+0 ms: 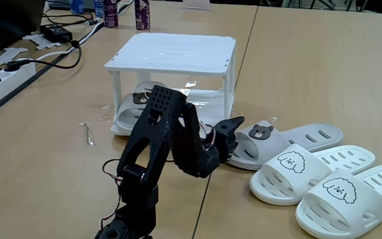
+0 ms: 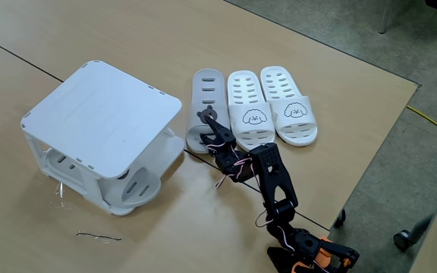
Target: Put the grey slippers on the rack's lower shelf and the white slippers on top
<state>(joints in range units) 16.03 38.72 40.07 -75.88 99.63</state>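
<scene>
Grey slipper: my light grey foam bear-face slide [image 1: 260,141] lies on the tabletop [image 1: 310,73] beside the white plastic two-tier rack [image 1: 174,53].
Claw: black claw [image 1: 236,126] at its strap edge; part open.
Handling: light, bendy; I'd pinch the strap.

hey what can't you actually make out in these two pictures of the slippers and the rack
- Gripper: in both fixed views, too small and dark to tell whether its fingers clamp the grey slipper; the arm covers that slipper's toe end.
- Grey slipper on the lower shelf: mostly hidden by the arm and the rack top.
- Right white slipper: cut off by the frame edge.
</scene>
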